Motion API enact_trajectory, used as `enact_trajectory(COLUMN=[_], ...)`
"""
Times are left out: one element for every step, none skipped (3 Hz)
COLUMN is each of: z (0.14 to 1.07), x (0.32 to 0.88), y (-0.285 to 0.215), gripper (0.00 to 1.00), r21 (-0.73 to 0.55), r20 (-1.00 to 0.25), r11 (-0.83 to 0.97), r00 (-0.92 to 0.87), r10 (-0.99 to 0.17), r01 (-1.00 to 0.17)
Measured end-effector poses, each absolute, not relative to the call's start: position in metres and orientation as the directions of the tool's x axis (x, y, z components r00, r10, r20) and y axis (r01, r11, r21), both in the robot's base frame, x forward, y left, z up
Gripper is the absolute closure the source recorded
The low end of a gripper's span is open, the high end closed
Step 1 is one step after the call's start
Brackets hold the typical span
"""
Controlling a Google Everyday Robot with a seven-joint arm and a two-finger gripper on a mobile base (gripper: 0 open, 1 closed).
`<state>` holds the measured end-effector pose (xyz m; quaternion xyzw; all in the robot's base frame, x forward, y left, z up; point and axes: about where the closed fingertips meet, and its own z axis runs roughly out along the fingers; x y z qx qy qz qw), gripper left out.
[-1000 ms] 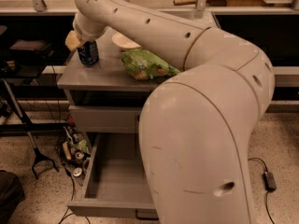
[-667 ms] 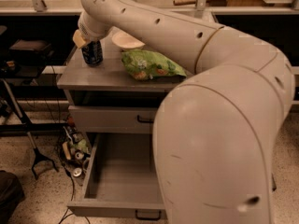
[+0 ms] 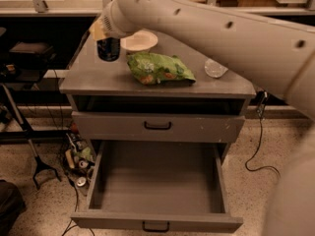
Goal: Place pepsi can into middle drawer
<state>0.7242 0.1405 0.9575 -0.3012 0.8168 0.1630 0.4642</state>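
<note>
"Nearest the camera, what had changed?"

"The middle drawer [image 3: 157, 188] stood pulled right out, with its whole bare floor in view. A second earlier the bulk of the arm [image 3: 211, 26] had blocked its right half. That bulk had swung off to the right and upward, so the way down into the drawer looked open."

"And just behind it?"

"The upper drawer [image 3: 202, 128] was shut, as before. On the cabinet top [image 3: 96, 78] a green chip bag [image 3: 157, 69] lay in the middle, with a clear bottle [image 3: 215, 68] to its right and a white bowl [image 3: 139, 41] behind it. None of them had shifted."

"Where was the can?"

"The can [image 3: 109, 50] hung from the gripper over the back left of the top, just beside the bowl, further right than a second earlier. It had been lifted."

"And the gripper?"

"The gripper [image 3: 104, 29] sat right over the can, hiding its top, as it had through that second. It was closed on the can."

"What did that mean for the job?"

"As I judged it, the carry was the step in hand, and the can had moved with the arm. The lift was made; the rest of the carry forward off the top and the lowering into the drawer were left to do."
</note>
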Motion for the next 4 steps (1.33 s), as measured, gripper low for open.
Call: enact_trajectory(z=[0.985, 0.997, 0.992, 0.971], x=[0.690, 0.658, 0.627, 0.596], y=[0.106, 0.071, 0.040, 0.011], gripper=[1.00, 1.00, 1.00, 1.00], r21=[0.020, 0.065, 0.112, 0.135], r20=[-0.901, -0.923, -0.920, -0.899], r11=[0.781, 0.797, 0.814, 0.827], r00=[-0.349, -0.339, -0.370, -0.419], r10=[-0.256, -0.181, -0.132, -0.130], r01=[-0.625, -0.601, -0.570, -0.546])
